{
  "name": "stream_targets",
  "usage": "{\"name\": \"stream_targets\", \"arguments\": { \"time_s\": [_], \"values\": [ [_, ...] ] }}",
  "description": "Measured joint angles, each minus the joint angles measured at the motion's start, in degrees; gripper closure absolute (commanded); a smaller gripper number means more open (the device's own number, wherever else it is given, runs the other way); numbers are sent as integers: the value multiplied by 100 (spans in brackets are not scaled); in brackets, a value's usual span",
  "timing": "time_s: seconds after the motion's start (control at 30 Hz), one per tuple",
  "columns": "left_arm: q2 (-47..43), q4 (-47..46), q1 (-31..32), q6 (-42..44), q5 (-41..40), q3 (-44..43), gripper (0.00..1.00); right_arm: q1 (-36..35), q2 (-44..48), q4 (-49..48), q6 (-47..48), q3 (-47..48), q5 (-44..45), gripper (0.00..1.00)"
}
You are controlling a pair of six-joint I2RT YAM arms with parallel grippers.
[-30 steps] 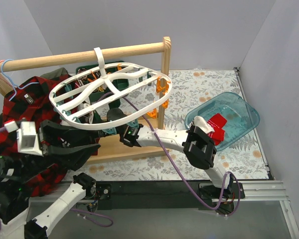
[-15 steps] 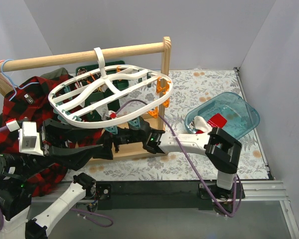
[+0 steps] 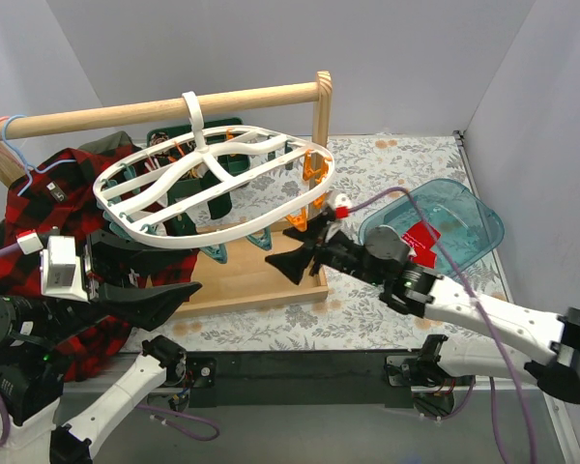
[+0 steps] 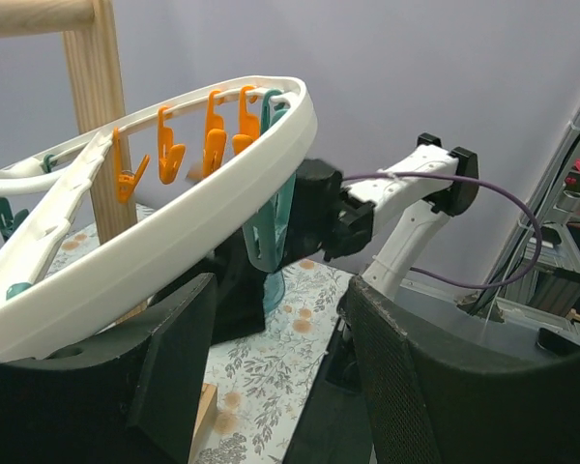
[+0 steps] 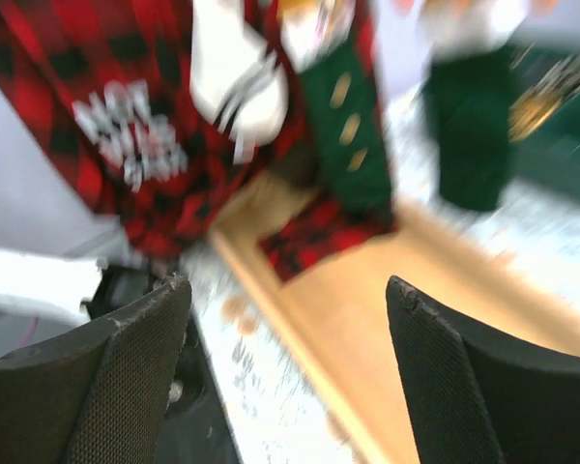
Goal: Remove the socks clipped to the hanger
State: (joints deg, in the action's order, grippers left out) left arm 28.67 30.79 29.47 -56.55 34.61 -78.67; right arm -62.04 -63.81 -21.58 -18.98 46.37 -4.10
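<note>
The white oval hanger (image 3: pixel 295 208) hangs by its hook from the wooden rail, and its rim (image 4: pixel 174 222) carries orange clips (image 4: pixel 213 130). Dark green socks (image 3: pixel 208 198) hang under it. The blurred right wrist view shows a green sock with gold motifs (image 5: pixel 343 116), a second green one (image 5: pixel 474 135) and a white-cuffed one (image 5: pixel 237 82). My right gripper (image 3: pixel 280 248) is open and empty, right of the hanger's near edge; the wooden base shows in its gap (image 5: pixel 290 358). My left gripper (image 3: pixel 188 274) is open just below the near-left rim, with the plaid shirt and wooden base showing between its fingers (image 4: pixel 280 387).
The wooden rail (image 3: pixel 174 106) rests on a post (image 3: pixel 321 145) over a flat wooden base (image 3: pixel 261 280). A red-and-black plaid shirt (image 3: pixel 39 213) hangs at the left on a thin blue-pink hanger (image 3: pixel 10 130). A teal bin (image 3: pixel 464 217) at the right holds a red sock (image 3: pixel 423 240).
My right gripper has opened wide and drawn back to the right from under the hanger, its arm swinging out low. The left gripper has barely moved.
</note>
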Motion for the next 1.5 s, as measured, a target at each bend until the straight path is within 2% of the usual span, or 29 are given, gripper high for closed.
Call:
{"name": "stream_targets", "arguments": {
  "time_s": [0.13,0.27,0.47,0.63,0.77,1.0,1.2,1.33,1.5],
  "values": [
    [0,-2,2,20,15,24,46,46,1082,350,472,133,632,23],
    [2,-2,2,20,20,31,46,90,1364,616,848,455,1005,29],
    [2,-2,2,20,33,44,46,125,1307,1161,1244,713,1390,33],
    [4,-2,2,20,35,44,46,129,1351,1580,1451,1016,1537,24],
    [7,-2,2,20,39,44,46,129,1478,1851,1526,1325,1528,23],
    [13,-2,2,17,59,63,47,129,1523,1939,1639,1851,1464,30],
    [13,-7,2,15,61,74,47,129,1185,2017,1644,2253,1255,34],
    [13,-35,2,7,63,116,48,129,994,2076,1641,2369,1145,42],
    [13,-42,2,-4,50,129,49,133,874,2155,1620,2511,1196,48]
  ]
}}
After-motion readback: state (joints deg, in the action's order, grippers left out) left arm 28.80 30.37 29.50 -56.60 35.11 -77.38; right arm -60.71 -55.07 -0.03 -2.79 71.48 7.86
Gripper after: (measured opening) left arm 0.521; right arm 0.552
